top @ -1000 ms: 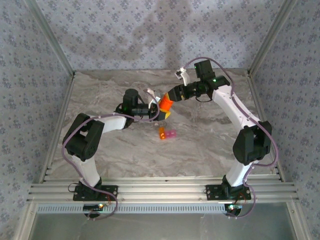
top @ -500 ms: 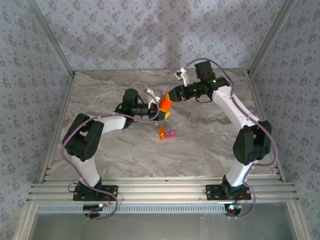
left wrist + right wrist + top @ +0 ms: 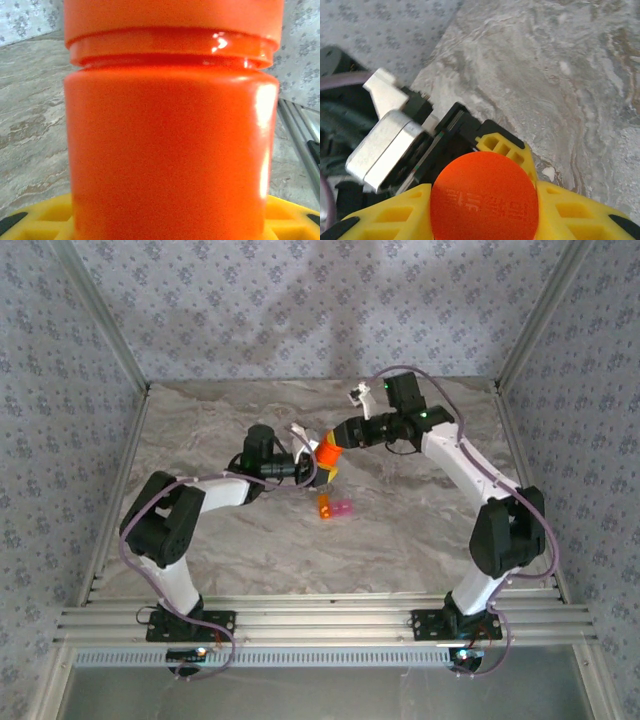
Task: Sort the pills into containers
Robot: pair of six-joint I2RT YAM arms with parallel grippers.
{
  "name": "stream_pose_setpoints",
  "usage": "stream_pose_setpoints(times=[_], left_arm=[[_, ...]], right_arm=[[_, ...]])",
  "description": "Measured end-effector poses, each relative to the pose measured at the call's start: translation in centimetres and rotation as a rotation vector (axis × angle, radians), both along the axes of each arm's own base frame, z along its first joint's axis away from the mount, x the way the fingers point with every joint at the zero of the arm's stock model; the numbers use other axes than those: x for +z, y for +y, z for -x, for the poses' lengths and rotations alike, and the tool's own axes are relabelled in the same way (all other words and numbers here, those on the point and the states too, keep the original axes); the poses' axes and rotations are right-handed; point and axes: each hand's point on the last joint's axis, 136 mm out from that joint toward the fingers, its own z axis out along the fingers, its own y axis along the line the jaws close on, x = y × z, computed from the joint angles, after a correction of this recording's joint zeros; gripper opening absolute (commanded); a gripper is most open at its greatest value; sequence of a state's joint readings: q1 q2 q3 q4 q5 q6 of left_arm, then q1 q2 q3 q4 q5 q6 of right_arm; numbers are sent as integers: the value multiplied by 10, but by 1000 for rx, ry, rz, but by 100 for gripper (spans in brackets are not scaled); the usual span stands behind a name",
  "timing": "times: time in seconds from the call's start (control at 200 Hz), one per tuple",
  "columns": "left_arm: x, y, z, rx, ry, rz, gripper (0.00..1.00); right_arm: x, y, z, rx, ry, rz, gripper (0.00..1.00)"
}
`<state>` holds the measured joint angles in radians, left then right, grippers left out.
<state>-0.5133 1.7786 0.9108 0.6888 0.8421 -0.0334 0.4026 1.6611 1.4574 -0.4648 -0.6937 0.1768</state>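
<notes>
Marbled grey worktop (image 3: 400,540) with patterned walls fills the overhead view. Just above centre frame, the left gripper (image 3: 318,468) holds one orange bottle (image 3: 328,453), and the right gripper (image 3: 338,437) meets the bottle's upper end from the right. Below them, near but apart, the containers (image 3: 335,508) lie on the worktop: two joined boxes, one orange and one pink. Count: two arms, one bottle, two boxes. From the left wrist, the bottle takes up most of the frame. Its cap (image 3: 172,17) is at the top edge, and yellow fingers (image 3: 45,217) at the bottom clamp its base. From the right wrist, the round cap sits at bottom centre, with that arm's yellow fingers (image 3: 570,210) pressed against it on both sides, which I read as a grip. The step in hand looks like opening the bottle, where I judge the pills to be. Next the cap needs twisting off while the left arm holds the bottle steady.
</notes>
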Motion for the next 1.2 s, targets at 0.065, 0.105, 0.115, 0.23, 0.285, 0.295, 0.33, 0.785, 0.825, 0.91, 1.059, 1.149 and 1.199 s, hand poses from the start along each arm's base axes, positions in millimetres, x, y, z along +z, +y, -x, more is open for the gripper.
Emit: stream_pose_setpoints(times=[0.065,0.105,0.115,0.23,0.285,0.295,0.33,0.785,0.825,0.91,1.059,1.149,1.199], left_arm=[[-4,3,-2,35,-21,-12,0],[-8,4,-4,62,-33,-23,0],[-9,5,-5,67,-34,-24,0],[-18,7,-10,136,-59,-56,0],[-21,7,-13,168,-68,-68,0],[-21,6,-13,173,-70,-70,0],[-21,6,-15,190,-77,-73,0],[-7,-5,-26,320,-164,-32,0],[-7,-5,-25,326,-167,-31,0],[-6,-6,-24,333,-178,-25,0],[5,-18,-13,297,-217,13,0],[15,-26,-5,268,-251,43,0],[20,-28,-2,262,-266,59,0]], right_arm=[[-4,4,-1,-61,-5,21,40],[-6,6,-2,-104,-6,35,40],[-7,6,-2,-111,-8,37,40],[-15,11,-6,-225,-7,59,40],[-18,11,-8,-272,-6,64,41],[-18,11,-8,-278,-5,63,41],[-18,10,-10,-306,-5,63,41],[-3,0,-17,-455,-10,31,52],[-3,0,-17,-456,-7,30,55],[-4,1,-15,-455,4,27,59],[1,-3,-19,-465,15,8,69],[7,-9,-20,-471,12,-6,73],[13,-15,-21,-479,6,-17,75]])
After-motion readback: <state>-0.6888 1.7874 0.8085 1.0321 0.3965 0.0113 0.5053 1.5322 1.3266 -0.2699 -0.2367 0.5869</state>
